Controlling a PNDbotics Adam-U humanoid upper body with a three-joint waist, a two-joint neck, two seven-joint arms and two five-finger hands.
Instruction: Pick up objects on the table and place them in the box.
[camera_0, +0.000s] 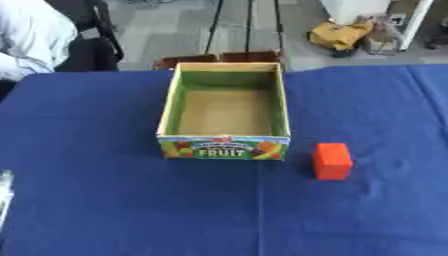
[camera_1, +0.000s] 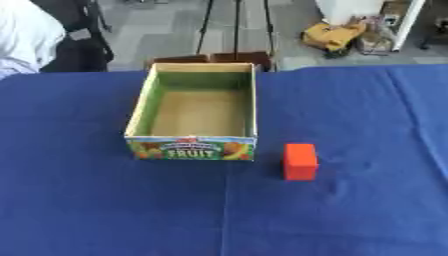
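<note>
An orange-red block stands on the blue tablecloth, just right of the box's near right corner and a little apart from it. The open cardboard box sits at the middle of the table. It has green inner walls, a bare brown floor and a fruit print with the word FRUIT on its near wall. Nothing lies inside it. Neither of my hands shows in either view.
A pale grey sliver shows at the left edge of the left eye view; I cannot make out what it is. The table's far edge runs just behind the box, with floor and clutter beyond it.
</note>
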